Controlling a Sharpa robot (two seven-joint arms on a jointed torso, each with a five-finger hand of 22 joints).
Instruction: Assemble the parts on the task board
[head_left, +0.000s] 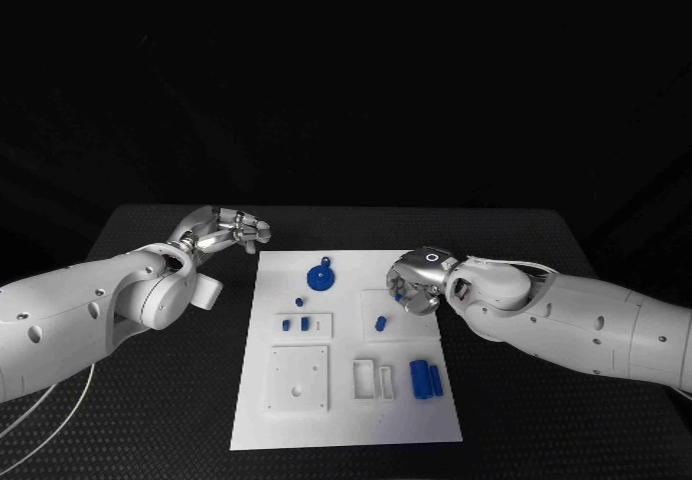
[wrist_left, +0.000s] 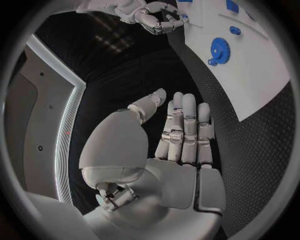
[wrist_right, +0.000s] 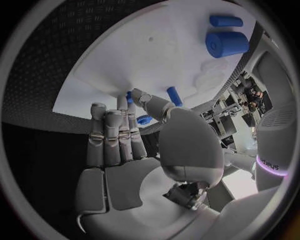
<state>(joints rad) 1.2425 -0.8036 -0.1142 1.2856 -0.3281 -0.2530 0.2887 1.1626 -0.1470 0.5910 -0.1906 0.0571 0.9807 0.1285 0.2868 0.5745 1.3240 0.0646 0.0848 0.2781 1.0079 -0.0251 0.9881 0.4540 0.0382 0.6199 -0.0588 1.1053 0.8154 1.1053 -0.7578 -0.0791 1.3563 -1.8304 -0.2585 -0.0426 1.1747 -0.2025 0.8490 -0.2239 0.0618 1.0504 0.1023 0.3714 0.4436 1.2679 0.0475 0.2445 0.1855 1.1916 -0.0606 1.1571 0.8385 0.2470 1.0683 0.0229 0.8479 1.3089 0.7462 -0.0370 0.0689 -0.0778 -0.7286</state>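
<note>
Right silver hand (head_left: 418, 283) closed on a small blue peg, over white plastic task board (head_left: 346, 420); risk: knocks other small blue peg (head_left: 381, 323). Left hand (head_left: 228, 231) idle, open.

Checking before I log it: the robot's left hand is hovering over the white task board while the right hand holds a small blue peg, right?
Not quite. The left hand is beside the white task board, over the black table, per the head view. The right hand holds the small blue peg.
</note>
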